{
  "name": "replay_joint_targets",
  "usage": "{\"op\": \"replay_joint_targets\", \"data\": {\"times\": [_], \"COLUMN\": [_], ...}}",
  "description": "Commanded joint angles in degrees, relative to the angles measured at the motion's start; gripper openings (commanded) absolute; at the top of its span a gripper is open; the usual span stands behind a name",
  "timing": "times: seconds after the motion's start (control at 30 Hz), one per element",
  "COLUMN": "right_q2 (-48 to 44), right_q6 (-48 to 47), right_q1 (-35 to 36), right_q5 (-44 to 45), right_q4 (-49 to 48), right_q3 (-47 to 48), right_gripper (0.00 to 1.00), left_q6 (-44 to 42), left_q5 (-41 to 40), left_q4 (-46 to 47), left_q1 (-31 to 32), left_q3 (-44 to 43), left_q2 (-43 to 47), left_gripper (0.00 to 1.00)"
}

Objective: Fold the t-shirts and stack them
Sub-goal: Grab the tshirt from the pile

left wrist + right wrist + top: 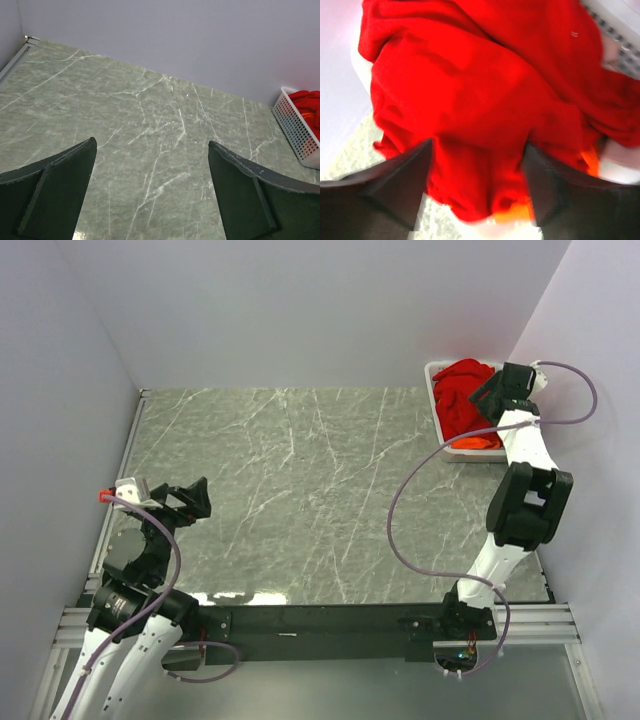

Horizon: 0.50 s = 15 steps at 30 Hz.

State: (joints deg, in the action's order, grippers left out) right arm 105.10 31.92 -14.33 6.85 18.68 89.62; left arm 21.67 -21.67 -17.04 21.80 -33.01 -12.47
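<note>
A bright red t-shirt [462, 390] lies crumpled on top of a pile in the white basket [438, 418] at the far right corner. An orange t-shirt [487, 443] peeks out beneath it at the near end. My right gripper [491, 396] is down over the pile. In the right wrist view its jaws [479, 144] stand wide, pressed into the red t-shirt [470, 75], and a bulge of red cloth fills the gap, with orange cloth [516, 215] below. My left gripper [200, 498] hovers open over the table's left side, nothing between its fingers [151, 142].
The basket [295, 125] with the red cloth [306, 100] sits against the right wall, near the back wall. Grey marbled tabletop [300, 490] spreads between the two arms. Pale walls close in on three sides, and a metal rail [125, 455] runs along the left edge.
</note>
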Motion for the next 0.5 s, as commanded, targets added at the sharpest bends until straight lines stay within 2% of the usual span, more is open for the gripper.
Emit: {"op": "replay_joint_targets", "data": {"times": [0.0, 0.07, 0.1, 0.17, 0.2, 0.27, 0.47], "right_q2": [2.47, 2.83, 2.40, -0.15, -1.20, -4.89, -14.91], "right_q6": [-3.08, -4.06, -5.37, -6.52, -7.22, -8.01, -14.33], "right_q1": [0.09, 0.09, 0.09, 0.26, 0.26, 0.70, 5.35], "right_q5": [-2.19, -2.28, -1.93, -1.41, -0.79, 1.31, 7.03], "right_q4": [-1.28, -0.92, -1.53, -3.03, -2.95, -2.42, -1.10], "right_q3": [5.73, 5.48, 4.78, 3.11, 2.75, 2.14, 3.70], "right_gripper": [0.71, 0.60, 0.42, 0.25, 0.12, 0.00, 0.00], "left_q6": [-1.37, -1.37, -1.28, -1.37, -1.46, -1.37, -1.37], "left_q5": [0.93, 0.84, 0.84, 1.02, 0.93, 1.37, 1.19], "left_q4": [1.39, 1.22, 1.22, 1.13, 1.13, 1.22, 1.13], "left_q1": [0.17, 0.08, 0.08, 0.08, 0.08, 0.08, 0.08], "left_q3": [-1.17, -1.35, -1.35, -1.35, -1.35, -1.35, -1.44], "left_q2": [-1.42, -1.94, -2.12, -2.12, -2.12, -2.03, -1.24], "left_gripper": [1.00, 0.99, 0.99, 0.99, 0.99, 0.99, 1.00]}}
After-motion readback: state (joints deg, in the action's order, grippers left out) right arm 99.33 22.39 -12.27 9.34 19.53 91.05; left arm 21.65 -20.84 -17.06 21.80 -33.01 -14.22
